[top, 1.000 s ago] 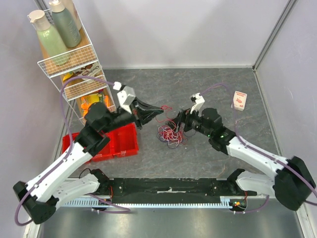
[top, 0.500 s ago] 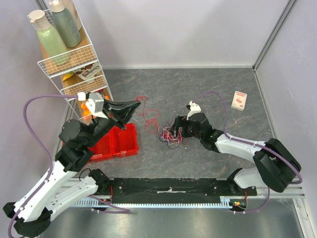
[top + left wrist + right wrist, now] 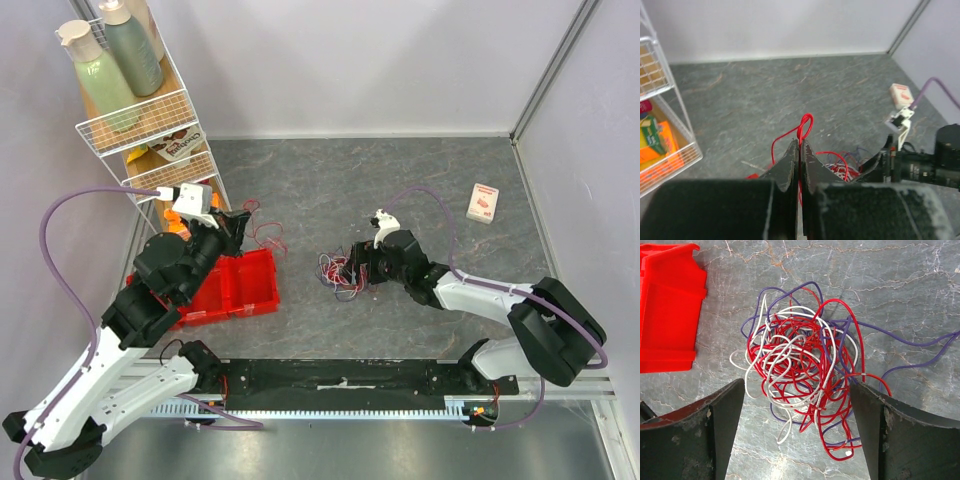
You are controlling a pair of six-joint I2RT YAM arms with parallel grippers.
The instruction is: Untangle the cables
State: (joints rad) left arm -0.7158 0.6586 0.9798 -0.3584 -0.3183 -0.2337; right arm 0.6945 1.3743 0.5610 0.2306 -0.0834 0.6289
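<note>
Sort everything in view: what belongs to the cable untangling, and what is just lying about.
Job in hand:
- tangle of cables
- red cable, pinched in the shut left gripper
- right gripper, open over the tangle

Lying about:
- red bin
- small carton
- wire rack with bottles

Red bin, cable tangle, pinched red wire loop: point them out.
red bin [image 3: 255, 282], top view, right compartment.
cable tangle [image 3: 800, 365], right wrist view, knot's middle.
red wire loop [image 3: 806, 116], left wrist view, loop's top.
</note>
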